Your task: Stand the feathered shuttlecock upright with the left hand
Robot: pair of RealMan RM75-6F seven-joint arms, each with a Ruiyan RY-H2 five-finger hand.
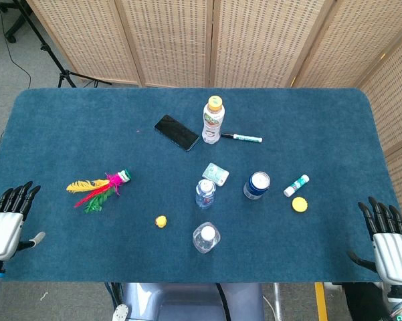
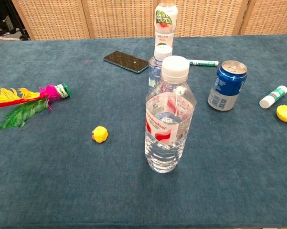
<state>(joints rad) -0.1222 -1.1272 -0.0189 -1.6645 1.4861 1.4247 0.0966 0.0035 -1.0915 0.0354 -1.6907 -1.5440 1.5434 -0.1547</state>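
Note:
The feathered shuttlecock [image 1: 99, 188] lies flat on the blue table, yellow, red, green and pink feathers pointing left and its green-white base to the right. The chest view shows the shuttlecock [image 2: 28, 98] at the far left, also lying down. My left hand [image 1: 7, 222] hovers at the table's left front edge, well left of and nearer than the shuttlecock, fingers apart and holding nothing. My right hand [image 1: 388, 242] is at the right front edge, fingers spread and empty. Neither hand appears in the chest view.
A small yellow toy duck [image 1: 161, 221] lies right of the shuttlecock. Two water bottles [image 1: 206, 237] [image 1: 205, 193], a blue can [image 1: 257, 185], a juice bottle [image 1: 213, 120], a black phone [image 1: 176, 132], a marker [image 1: 241, 138], a glue stick [image 1: 296, 185] and a yellow cap [image 1: 299, 204] stand mid-table.

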